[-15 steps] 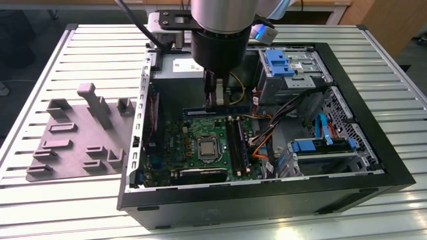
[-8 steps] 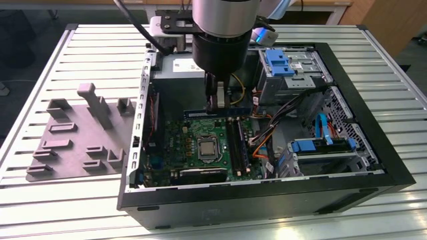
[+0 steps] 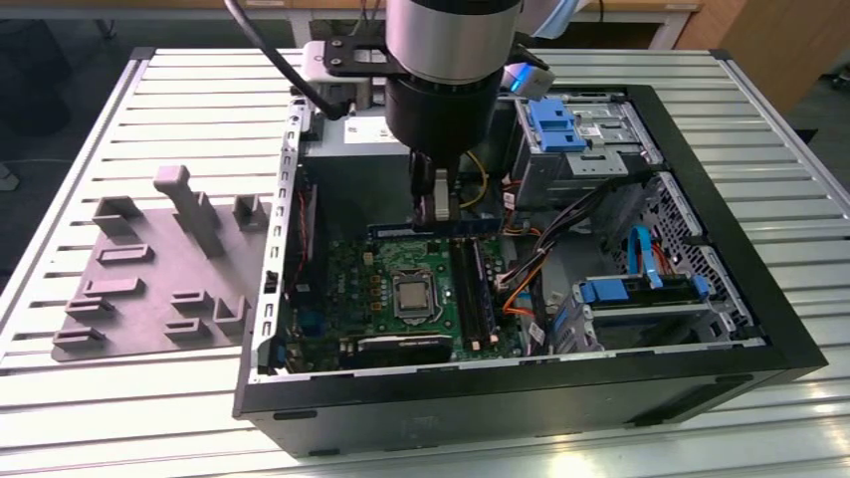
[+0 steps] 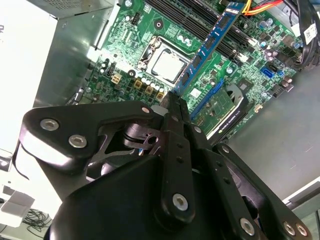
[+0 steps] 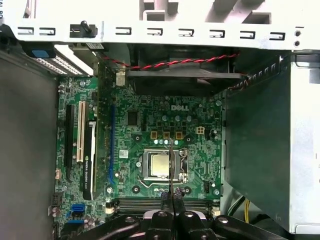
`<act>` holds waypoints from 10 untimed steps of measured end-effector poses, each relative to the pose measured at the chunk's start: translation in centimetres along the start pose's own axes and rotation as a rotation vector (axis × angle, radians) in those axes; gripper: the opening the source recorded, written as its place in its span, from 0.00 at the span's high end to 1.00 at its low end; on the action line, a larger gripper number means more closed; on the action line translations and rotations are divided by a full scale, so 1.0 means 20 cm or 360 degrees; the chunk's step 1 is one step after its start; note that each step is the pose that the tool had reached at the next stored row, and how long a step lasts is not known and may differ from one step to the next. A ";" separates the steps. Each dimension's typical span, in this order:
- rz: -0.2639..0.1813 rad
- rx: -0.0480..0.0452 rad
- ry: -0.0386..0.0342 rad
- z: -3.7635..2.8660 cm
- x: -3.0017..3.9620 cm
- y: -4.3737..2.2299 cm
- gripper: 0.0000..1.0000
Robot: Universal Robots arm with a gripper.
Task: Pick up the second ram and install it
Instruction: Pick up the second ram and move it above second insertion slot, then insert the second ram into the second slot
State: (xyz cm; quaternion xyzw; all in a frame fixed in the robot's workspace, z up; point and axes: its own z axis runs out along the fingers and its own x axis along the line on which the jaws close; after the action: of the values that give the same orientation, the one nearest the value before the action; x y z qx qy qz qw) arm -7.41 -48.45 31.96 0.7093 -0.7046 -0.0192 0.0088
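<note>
Slatted metal table (image 3: 119, 408) with grey fixture plate (image 3: 146, 289) beside open black computer case (image 3: 531, 403)

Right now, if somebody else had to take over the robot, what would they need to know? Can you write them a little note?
The gripper: jaws shut on the second ram.
Where: the ram is held inside the open computer case, above the motherboard and close to the processor. In the second wrist view it crosses over the black memory slots at an angle.
Done: the ram is picked up and is over the board.
Left: it is not yet seated in a slot.
</note>
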 end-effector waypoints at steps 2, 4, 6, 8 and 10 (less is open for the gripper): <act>0.0000 0.0000 0.0000 0.001 0.000 0.000 0.88; 0.0000 0.0000 0.0000 0.003 0.000 -0.001 0.88; 0.0000 0.0000 0.0000 0.004 0.000 -0.001 0.88; 0.0000 0.0000 0.0000 0.005 0.000 -0.001 0.88; 0.0000 0.0000 0.0000 0.005 0.000 -0.001 0.88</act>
State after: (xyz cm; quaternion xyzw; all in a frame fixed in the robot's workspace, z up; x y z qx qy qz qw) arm -7.41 -48.46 31.86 0.7094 -0.7045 -0.0192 0.0089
